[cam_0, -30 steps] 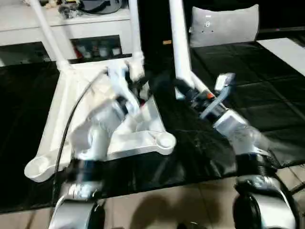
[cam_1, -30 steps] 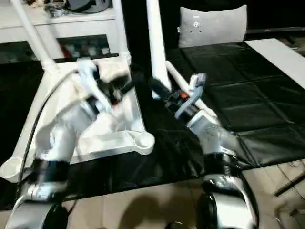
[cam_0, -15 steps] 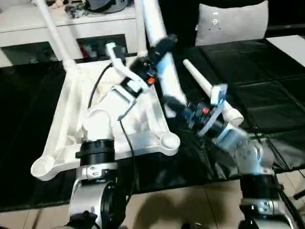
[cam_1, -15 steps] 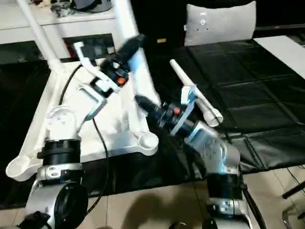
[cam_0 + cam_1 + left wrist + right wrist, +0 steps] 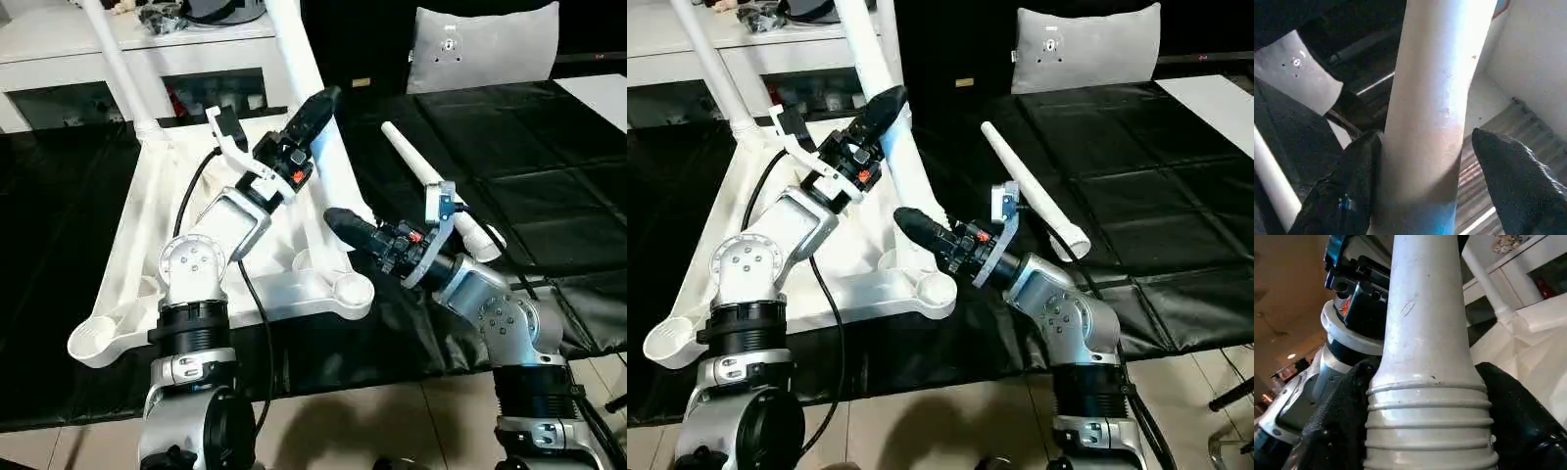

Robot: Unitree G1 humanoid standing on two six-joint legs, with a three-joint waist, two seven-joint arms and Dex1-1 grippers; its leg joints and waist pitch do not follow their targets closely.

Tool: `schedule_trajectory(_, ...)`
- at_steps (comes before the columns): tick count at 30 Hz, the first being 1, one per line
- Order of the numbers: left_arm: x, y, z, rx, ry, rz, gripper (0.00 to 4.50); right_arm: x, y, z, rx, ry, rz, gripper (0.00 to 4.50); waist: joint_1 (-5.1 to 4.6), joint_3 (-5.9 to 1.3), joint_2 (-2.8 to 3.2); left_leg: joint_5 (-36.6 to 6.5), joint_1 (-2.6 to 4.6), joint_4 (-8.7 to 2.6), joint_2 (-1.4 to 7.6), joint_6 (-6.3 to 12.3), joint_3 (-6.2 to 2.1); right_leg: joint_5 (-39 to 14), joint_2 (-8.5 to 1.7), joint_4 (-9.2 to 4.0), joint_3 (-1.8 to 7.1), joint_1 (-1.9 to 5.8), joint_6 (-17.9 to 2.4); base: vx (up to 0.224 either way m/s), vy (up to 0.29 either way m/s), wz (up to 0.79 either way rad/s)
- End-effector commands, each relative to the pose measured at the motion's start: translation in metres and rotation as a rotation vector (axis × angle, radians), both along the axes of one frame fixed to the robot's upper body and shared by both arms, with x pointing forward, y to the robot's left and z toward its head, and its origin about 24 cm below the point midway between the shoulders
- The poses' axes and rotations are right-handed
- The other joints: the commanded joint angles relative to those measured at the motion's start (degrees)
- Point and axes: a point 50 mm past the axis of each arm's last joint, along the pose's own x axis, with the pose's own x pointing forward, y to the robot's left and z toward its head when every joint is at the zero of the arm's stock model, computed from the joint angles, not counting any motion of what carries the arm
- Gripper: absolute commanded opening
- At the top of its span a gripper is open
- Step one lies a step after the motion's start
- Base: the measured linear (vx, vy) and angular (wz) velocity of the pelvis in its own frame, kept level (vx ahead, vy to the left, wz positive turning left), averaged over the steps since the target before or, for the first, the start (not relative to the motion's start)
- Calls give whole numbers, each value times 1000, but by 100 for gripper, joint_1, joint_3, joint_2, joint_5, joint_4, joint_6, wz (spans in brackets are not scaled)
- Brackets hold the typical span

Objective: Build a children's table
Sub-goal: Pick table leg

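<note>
Upturned tabletop (image 5: 745, 284) on black mat (image 5: 1136, 196). Tilted leg (image 5: 884, 117) has the left gripper (image 5: 884, 106) at mid-shaft and the right gripper (image 5: 911, 223) at its base. Loose leg (image 5: 1031, 188) lies beside; grey cushion (image 5: 1085, 49) behind.

Black padded mats (image 5: 509, 176) are covering the table; a grey cushion (image 5: 484, 47) is leaning behind, and a white cabinet (image 5: 59, 59) is standing alongside.

Both silver forearms angled inward, left gripper (image 5: 312, 110) above right gripper (image 5: 345, 223), fingers closed around the leg.
</note>
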Motion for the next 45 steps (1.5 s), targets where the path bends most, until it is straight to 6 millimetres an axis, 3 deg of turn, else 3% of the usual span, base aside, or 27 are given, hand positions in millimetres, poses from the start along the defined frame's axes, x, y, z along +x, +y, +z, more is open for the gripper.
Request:
schedule_trajectory(1, 2, -6, 12, 1, -49, -16, 292, 6, -3, 0, -31, 12, -44, 277, 5, -436, -55, -87, -66, -355, 48, 608, 72, -2183, -244, -494, 215, 460, -97, 0, 0, 0)
schedule_trajectory(3, 3, -6, 13, 2, -50, -16, 270, 7, -3, 1, -32, 10, -48, 277, 9, -442, -60, -46, -69, -354, 57, 625, 67, -2081, -251, -477, 219, 466, -149, 0, 0, 0)
schedule_trajectory(4, 4, -7, 13, 4, -50, -15, 253, 8, -4, 2, -35, 6, -53, 277, 9, -438, -1, -34, -61, -355, 58, 621, 61, -2050, -249, -469, 218, 459, -175, 0, 0, 0)
schedule_trajectory(5, 4, -7, 13, 4, -50, -15, 253, 8, -4, 2, -35, 6, -53, 277, 9, -438, -1, -34, -61, -355, 58, 621, 61, -2050, -249, -469, 218, 459, -175, 0, 0, 0)
schedule_trajectory(6, 5, -7, 13, 5, -48, -13, 236, 8, -4, 3, -37, 3, -57, 277, -5, -437, -40, -77, -62, -355, 56, 620, 68, -2041, -247, -479, 218, 469, -183, 0, 0, 0)
schedule_trajectory(16, 9, -2, 8, 46, -42, 42, 204, 10, -5, -1, -89, 0, -87, 277, -2, -435, -61, -101, -62, -361, 66, 617, 72, -2088, -266, -473, 226, 475, -222, 0, 0, 0)
schedule_trajectory(17, 9, 0, 7, 75, -48, 67, 204, 12, -5, -1, -95, 6, -116, 333, -7, -441, -84, -75, -66, -355, 65, 619, 74, -2066, -264, -472, 229, 477, -211, 0, 0, 0)
schedule_trajectory(21, 10, 8, 7, 152, -64, 126, 200, 11, -7, -5, -164, -12, -137, 366, -17, -434, -51, -59, -57, -359, 67, 574, 73, -2066, -266, -463, 236, 469, -176, 0, 0, 0)
schedule_trajectory(22, 10, 11, 6, 203, -72, 155, 199, 9, -13, -12, -240, -44, -195, 374, -29, -437, -118, -47, -61, -356, 65, 573, 83, -2060, -258, -475, 238, 471, -156, 0, 0, 0)
schedule_trajectory(24, 10, 13, 5, 235, -77, 172, 194, 7, -16, -17, -293, -70, -231, 393, -8, -443, -72, 19, -57, -353, 80, 517, 79, -2014, -279, -437, 250, 456, -130, 0, 0, 0)
schedule_trajectory(25, 11, 16, 4, 284, -82, 204, 193, 3, -24, -29, -394, -54, -285, 402, -6, -448, -152, 69, -71, -355, 72, 534, 84, -1954, -275, -426, 252, 473, -154, 0, 0, 0)
schedule_trajectory(27, 10, 17, 4, 312, -90, 225, 190, -8, -29, -35, -398, -54, -220, 426, 2, -438, -135, 3, -69, -357, 83, 580, 83, -1970, -276, -438, 255, 485, -171, 0, 0, 0)
schedule_trajectory(31, 9, 17, 4, 328, -94, 229, 188, -14, -32, -36, -370, -33, -164, 445, -22, -416, -164, -137, -85, -357, 61, 703, 94, -2197, -271, -478, 238, 480, -158, 0, 0, 0)
schedule_trajectory(32, 8, 16, 2, 352, -100, 227, 188, -20, -35, -32, -343, -37, -145, 445, -40, -410, -204, -165, -91, -353, 54, 708, 103, -2267, -261, -489, 236, 478, -129, 0, 0, 0)
schedule_trajectory(36, 4, 11, -1, 405, -121, 217, 188, -28, -44, -21, -307, -73, -125, 450, -19, -416, -199, -111, -88, -350, 64, 742, 94, -2381, -260, -496, 242, 466, 1, 0, 0, 0)
schedule_trajectory(41, 1, 8, 1, 459, -161, 205, 188, -23, -51, -8, -324, -134, -156, 450, -35, -423, -213, -106, -89, -342, 47, 690, 97, -2425, -253, -503, 231, 448, 22, 0, 0, 0)
schedule_trajectory(42, 1, 7, 1, 479, -174, 201, 188, -21, -52, -3, -323, -150, -145, 450, -36, -425, -264, -87, -89, -344, 50, 708, 100, -2411, -251, -503, 232, 450, 29, 0, 0, 0)
schedule_trajectory(44, 0, 6, 2, 519, -198, 197, 188, -19, -52, 5, -325, -170, -124, 450, -28, -429, -246, -13, -91, -340, 61, 736, 91, -2335, -259, -476, 241, 449, -1, 0, 0, 0)
schedule_trajectory(45, 0, 5, 2, 549, -213, 193, 188, -15, -52, 10, -332, -182, -127, 450, -34, -426, -271, -17, -85, -341, 65, 749, 94, -2347, -257, -484, 241, 444, -5, 0, 0, 0)
